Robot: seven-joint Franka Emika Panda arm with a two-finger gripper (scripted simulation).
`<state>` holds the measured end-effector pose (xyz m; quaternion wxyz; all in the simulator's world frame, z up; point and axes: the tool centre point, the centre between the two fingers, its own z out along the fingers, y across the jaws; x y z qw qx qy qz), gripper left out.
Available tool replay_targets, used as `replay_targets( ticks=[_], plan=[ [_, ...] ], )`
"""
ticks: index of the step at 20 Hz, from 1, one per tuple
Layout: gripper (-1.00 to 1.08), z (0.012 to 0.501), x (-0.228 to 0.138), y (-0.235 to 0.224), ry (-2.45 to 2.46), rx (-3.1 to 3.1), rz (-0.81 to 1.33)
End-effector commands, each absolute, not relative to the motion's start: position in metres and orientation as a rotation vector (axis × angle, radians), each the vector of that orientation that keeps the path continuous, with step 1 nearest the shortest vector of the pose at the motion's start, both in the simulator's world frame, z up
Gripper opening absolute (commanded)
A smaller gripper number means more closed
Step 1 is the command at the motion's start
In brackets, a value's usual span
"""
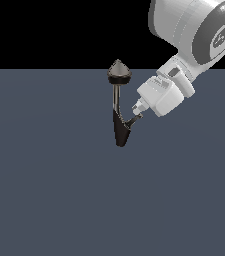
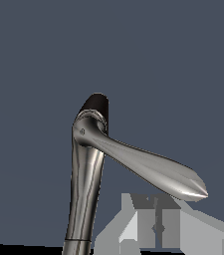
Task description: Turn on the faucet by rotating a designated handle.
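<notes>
The small dark faucet — grey-and-black cone cap, thin shiny metal stem, black tapered body — stands on the flat slate-grey floor, just above centre in the exterior view. From the black body, the thin silvery-grey curved handle branches out toward 2 o'clock. The white robot arm enters from the 1 o'clock corner of that view.

The white gripper sits at the outer tip of the handle, touching it or just beside it; contact cannot be confirmed. In the wrist view the handle reads as a long tapered lever leaving the stem, its tip just over the grey gripper fingers, which look drawn close together. Whether the jaws are parted or closed, I cannot tell — only 1 narrow seam shows.

Progress, as a judgement: approach is done, 1 step of 2. Whether the handle has turned at all cannot be read from these frames. The rotation itself looks left to do — a sideways push on the lever's tip about the stem.
</notes>
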<state>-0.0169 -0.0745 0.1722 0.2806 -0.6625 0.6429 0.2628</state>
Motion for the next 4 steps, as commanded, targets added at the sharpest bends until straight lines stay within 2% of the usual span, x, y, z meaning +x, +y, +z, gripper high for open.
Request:
replay_targets(
  ticks=[1,4],
  plan=[
    [-1.0,0.1467,-0.0324,-0.0975,1.762,-1.754,0.722],
    [-1.0,0.1371,-0.0384,-0.1064,1.766,-1.752,0.726]
  ],
)
